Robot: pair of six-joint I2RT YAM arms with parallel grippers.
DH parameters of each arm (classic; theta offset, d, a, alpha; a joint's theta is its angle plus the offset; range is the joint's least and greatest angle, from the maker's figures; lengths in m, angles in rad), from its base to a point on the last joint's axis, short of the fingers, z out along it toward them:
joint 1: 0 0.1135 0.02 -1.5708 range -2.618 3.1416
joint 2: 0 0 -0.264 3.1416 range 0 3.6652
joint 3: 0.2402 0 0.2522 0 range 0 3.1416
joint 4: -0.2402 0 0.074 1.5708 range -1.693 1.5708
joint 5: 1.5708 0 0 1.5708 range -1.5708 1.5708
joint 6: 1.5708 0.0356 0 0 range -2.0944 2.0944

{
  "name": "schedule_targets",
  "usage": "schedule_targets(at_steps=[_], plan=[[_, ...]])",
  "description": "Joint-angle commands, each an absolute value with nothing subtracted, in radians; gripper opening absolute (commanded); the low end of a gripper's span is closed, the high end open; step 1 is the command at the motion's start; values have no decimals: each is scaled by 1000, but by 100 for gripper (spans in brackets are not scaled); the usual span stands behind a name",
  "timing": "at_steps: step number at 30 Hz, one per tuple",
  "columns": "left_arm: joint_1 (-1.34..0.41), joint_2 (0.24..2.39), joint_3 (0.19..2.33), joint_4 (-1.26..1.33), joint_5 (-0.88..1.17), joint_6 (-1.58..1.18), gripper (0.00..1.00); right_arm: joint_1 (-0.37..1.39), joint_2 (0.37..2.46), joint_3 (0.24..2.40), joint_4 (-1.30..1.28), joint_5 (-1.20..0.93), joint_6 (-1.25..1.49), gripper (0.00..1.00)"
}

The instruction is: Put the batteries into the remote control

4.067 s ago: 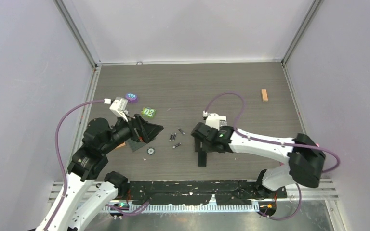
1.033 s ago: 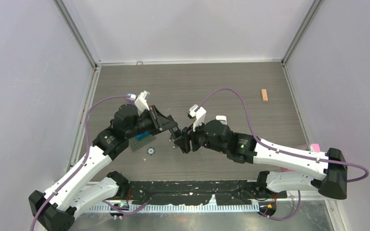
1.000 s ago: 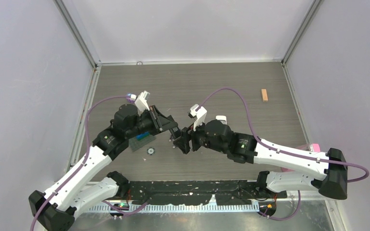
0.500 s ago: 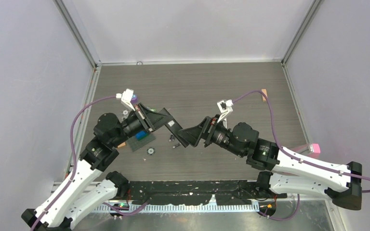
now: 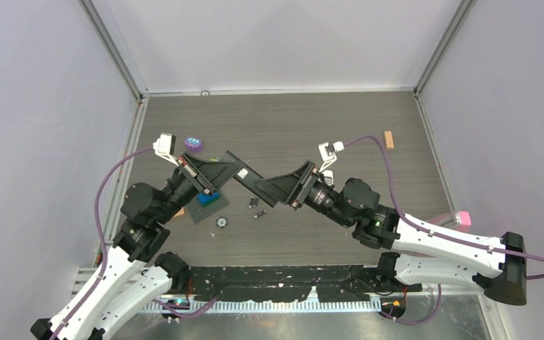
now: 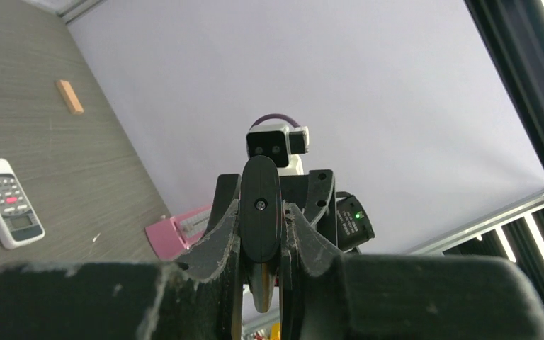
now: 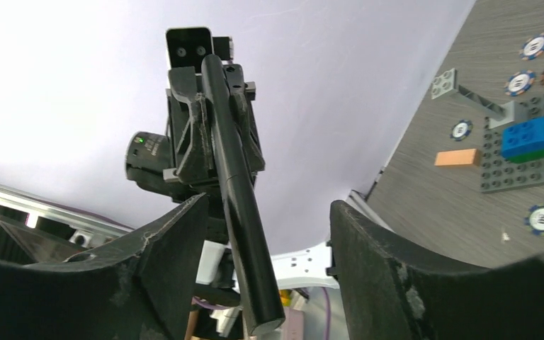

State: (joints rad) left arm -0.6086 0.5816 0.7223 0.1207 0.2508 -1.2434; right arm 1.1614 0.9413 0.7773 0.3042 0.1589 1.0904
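Observation:
A slim black remote control (image 5: 248, 178) hangs in the air over the table's middle, held at one end by my left gripper (image 5: 235, 170), which is shut on it. In the left wrist view the remote (image 6: 261, 202) is pinched edge-on between the fingers. My right gripper (image 5: 265, 193) faces it, open, its jaws either side of the remote's free end (image 7: 239, 205) with a gap on each side. Batteries lie on the table below the grippers.
A white remote (image 6: 7, 202) lies on the table to the right. A grey brick plate (image 5: 200, 211) with a blue brick (image 5: 209, 199) sits at the left, with poker chips (image 5: 221, 222) (image 5: 193, 144) around it. An orange block (image 5: 389, 139) and a pink object (image 5: 460, 217) lie far right.
Both grippers have risen, the right one from low beside the batteries. The left one has taken hold of the black remote. The right gripper has closed a little and now stands around the remote's free end.

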Motion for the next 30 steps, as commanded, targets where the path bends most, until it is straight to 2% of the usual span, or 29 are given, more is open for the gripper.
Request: schedule_targets(at_steps=[1, 4, 13, 15, 21, 25, 30], plan=[[-613, 565, 705, 277, 218, -1272, 0, 1166, 955, 800, 411, 180, 1154, 66], [-613, 555, 704, 277, 199, -1274, 0, 1167, 965, 794, 419, 172, 1155, 60], [-613, 539, 675, 314, 152, -1331, 0, 1167, 973, 770, 447, 169, 1159, 57], [-613, 535, 670, 315, 144, -1367, 0, 1167, 973, 769, 443, 169, 1157, 54], [-613, 520, 655, 370, 106, -1460, 0, 1167, 980, 752, 452, 160, 1169, 33], [-612, 506, 661, 371, 76, -1471, 0, 1167, 978, 745, 454, 155, 1169, 24], [-613, 460, 648, 328, -6, -1495, 0, 1167, 958, 705, 494, 155, 1170, 20]])
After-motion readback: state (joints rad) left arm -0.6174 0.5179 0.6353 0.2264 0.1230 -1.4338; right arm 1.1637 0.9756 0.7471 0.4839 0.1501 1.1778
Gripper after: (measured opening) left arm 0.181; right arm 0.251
